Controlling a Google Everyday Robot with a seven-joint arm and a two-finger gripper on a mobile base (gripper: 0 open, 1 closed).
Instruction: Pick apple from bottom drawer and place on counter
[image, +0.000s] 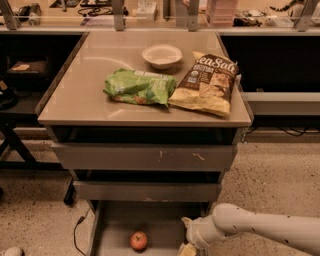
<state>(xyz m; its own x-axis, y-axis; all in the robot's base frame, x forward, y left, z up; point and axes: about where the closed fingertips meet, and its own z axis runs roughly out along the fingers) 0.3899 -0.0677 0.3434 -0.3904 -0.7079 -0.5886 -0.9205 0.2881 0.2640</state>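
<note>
The small red-orange apple (139, 240) lies on the flat grey floor of the pulled-out bottom drawer (115, 225), low in the camera view. My gripper (189, 246) reaches in from the lower right on a white arm and sits at the drawer's right side, a short way right of the apple and not touching it. Only the tips of the gripper are cut off by the picture's bottom edge. Above, the beige counter (85, 95) tops the grey cabinet.
On the counter lie a green chip bag (139, 87), a brown and yellow chip bag (206, 85) and a white bowl (161, 55). Two shut grey drawers (145, 157) sit above the open one. A cluttered bench (160, 15) runs behind. Speckled floor surrounds the cabinet.
</note>
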